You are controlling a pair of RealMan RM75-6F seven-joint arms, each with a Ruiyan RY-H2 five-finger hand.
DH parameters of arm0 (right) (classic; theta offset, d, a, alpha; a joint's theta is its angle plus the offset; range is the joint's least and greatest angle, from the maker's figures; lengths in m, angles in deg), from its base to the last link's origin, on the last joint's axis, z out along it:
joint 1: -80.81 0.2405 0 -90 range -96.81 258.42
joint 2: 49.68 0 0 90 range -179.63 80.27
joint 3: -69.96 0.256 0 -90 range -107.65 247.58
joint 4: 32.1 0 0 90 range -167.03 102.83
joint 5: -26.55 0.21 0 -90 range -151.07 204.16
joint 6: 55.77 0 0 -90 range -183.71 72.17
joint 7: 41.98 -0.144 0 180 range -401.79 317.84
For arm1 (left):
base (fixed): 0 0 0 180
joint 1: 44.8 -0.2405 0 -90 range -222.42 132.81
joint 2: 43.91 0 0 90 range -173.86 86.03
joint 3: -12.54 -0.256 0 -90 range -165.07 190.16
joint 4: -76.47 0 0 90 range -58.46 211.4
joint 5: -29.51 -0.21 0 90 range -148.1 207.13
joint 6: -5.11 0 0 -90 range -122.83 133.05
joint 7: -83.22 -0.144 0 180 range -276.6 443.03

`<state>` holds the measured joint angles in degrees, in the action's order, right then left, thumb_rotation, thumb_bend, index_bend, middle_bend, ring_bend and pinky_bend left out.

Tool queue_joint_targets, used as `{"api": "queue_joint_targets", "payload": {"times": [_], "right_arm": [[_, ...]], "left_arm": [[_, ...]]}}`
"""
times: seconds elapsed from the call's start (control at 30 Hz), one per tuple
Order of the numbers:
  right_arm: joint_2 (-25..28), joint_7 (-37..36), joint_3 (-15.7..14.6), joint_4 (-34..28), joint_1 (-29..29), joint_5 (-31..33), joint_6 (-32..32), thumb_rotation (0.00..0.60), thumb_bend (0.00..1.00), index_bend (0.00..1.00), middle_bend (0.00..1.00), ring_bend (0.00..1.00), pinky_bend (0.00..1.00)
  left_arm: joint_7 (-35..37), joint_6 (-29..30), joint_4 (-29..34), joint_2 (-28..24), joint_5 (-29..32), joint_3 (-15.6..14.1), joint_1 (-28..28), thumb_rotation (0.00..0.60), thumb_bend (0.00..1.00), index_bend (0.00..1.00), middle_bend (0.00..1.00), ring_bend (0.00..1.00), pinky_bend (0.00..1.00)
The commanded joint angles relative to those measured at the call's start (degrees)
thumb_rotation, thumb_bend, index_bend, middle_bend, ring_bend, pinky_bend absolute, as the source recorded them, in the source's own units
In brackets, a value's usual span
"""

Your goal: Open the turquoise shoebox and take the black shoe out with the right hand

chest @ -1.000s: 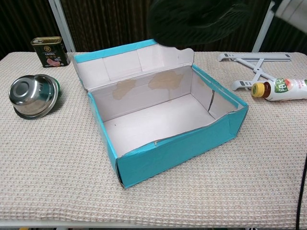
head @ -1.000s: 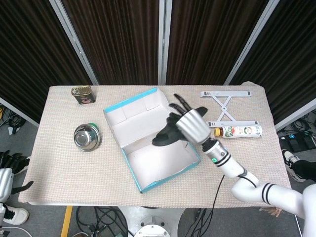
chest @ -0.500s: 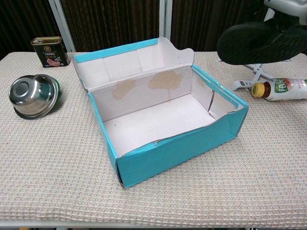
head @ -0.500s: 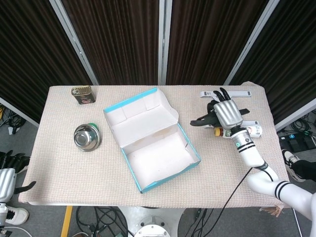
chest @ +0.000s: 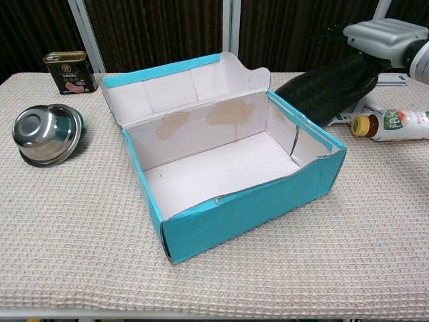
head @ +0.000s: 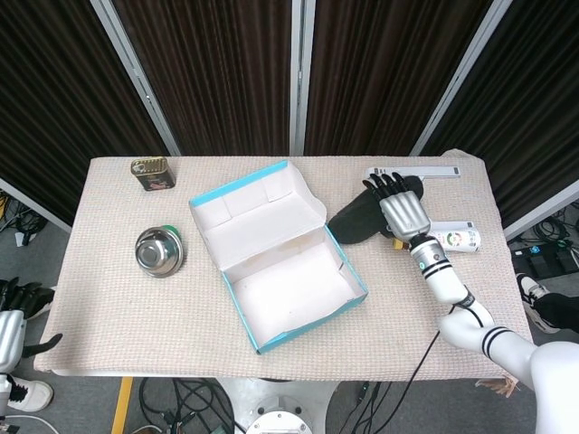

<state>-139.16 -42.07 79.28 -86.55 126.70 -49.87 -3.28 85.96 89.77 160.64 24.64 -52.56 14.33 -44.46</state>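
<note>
Shoe (head: 360, 217) now carried clear of shoebox (head: 276, 253), down near table (head: 118, 298) just right of box. Right hand (head: 400, 210) grasps heel end; long axis points toward box. Left hand (head: 9, 330) far left, state unclear.

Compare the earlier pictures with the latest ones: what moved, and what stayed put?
The right hand carried the black shoe from above the open shoebox out to its right and lowered it towards the table, beside the bottle. It still holds the shoe. The box, bowl and can stayed put.
</note>
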Motion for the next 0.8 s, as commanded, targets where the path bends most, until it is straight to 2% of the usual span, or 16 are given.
{"api": "queue_joint_targets", "payload": {"times": [0.03, 0.17, 0.3, 0.4, 0.5, 0.6, 0.8], "right_arm": [[6.0, -1.3, -0.4, -9.8, -5.9, -1.1, 8.9, 0.600, 0.12, 0.00, 0.05, 0.00, 0.00], [13.2, -4.6, -2.7, -22.1, -14.7, -1.6, 17.9, 0.600, 0.12, 0.01, 0.15, 0.00, 0.00], [19.7, -7.3, -7.9, -30.5, -24.3, -3.5, 25.8, 0.600, 0.14, 0.05, 0.18, 0.00, 0.01], [21.3, -9.0, -11.0, -32.0, -30.3, -5.4, 31.7, 0.600, 0.15, 0.06, 0.17, 0.00, 0.01], [21.5, -10.4, -12.7, -32.0, -35.0, -6.7, 36.6, 0.600, 0.15, 0.06, 0.16, 0.00, 0.01], [21.2, -11.2, -13.3, -31.6, -38.2, -7.8, 39.9, 0.600, 0.15, 0.06, 0.16, 0.00, 0.01], [21.7, -12.6, -13.4, -31.9, -40.0, -10.2, 40.9, 0.600, 0.15, 0.06, 0.15, 0.00, 0.01]], "left_arm": [[0.3, 0.0, -0.3, 0.0, -0.4, 0.1, 0.3, 0.600, 0.05, 0.26, 0.18, 0.03, 0.10], [0.5, -0.1, -0.6, 0.5, -1.1, 0.3, 0.9, 0.600, 0.05, 0.26, 0.18, 0.03, 0.10], [0.5, -0.2, -0.9, 1.2, -1.9, 0.5, 1.6, 0.600, 0.05, 0.26, 0.18, 0.03, 0.10], [0.4, -0.1, -0.8, 1.6, -2.3, 0.6, 1.9, 0.600, 0.05, 0.26, 0.18, 0.03, 0.10], [-0.1, 0.0, -0.6, 1.8, -2.6, 0.6, 2.2, 0.600, 0.05, 0.26, 0.18, 0.03, 0.10], [-0.4, 0.0, -0.2, 1.9, -2.9, 0.6, 2.5, 0.600, 0.05, 0.26, 0.18, 0.03, 0.10], [-0.7, 0.0, 0.1, 2.1, -3.0, 0.6, 2.7, 0.600, 0.05, 0.26, 0.18, 0.03, 0.10]]}}
